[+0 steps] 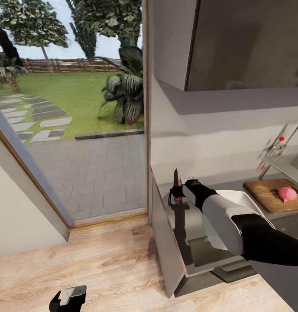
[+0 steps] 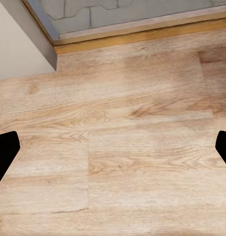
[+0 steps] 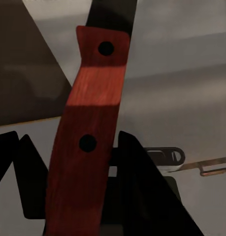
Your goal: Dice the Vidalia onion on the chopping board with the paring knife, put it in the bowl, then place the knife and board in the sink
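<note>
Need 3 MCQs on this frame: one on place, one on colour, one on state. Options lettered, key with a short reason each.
1. Where does the onion lie?
A. on the chopping board
B. in the bowl
C. on the floor

2. What colour is the paring knife handle?
A. blue
B. red
C. white

3. What state is the right gripper in?
A. open over the board
B. open and empty
C. shut on the knife, blade pointing up

Key:
1 A, in the head view the pinkish whole onion sits on the brown board beside the sink.
2 B, the right wrist view shows a red handle with two dark rivets.
3 C, the fingers clamp the handle, and the head view shows the dark blade standing upright over the countertop.
</note>
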Motion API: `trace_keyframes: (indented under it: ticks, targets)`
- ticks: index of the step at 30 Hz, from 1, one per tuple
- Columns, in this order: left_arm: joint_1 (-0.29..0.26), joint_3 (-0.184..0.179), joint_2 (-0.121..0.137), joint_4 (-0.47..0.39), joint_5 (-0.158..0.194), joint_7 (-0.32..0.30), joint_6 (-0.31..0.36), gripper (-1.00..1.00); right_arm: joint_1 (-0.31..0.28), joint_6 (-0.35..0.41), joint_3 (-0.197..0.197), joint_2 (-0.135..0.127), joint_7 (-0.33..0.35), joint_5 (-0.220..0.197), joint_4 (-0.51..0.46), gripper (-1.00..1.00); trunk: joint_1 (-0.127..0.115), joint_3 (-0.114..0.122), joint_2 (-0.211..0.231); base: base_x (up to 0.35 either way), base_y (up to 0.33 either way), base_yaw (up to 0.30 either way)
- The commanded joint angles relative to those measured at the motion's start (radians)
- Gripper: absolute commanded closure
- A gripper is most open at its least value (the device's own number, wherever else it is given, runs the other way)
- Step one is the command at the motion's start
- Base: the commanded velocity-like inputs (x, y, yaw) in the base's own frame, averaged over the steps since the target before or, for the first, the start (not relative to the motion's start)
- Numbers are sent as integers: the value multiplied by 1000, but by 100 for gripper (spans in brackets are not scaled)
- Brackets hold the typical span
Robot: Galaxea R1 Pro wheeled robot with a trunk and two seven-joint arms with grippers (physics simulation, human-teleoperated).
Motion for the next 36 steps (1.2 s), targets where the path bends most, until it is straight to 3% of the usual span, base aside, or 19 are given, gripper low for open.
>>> trace_keyframes:
  ticks: [1,13,36]
  targets:
    - [-1,-8,-1,3,2,4,-4,-100,0,8,10,0,-5,4,13,100,1,-2,-1,0,0,0]
    - [-1,-8,-1,4,2,4,-4,-100,0,8,9,-8,-7,4,13,100,1,1,-1,0,0,0]
    - [-1,-8,-1,4,2,4,-4,-100,0,11,7,-6,-11,3,-8,100,1,35,-1,0,0,0]
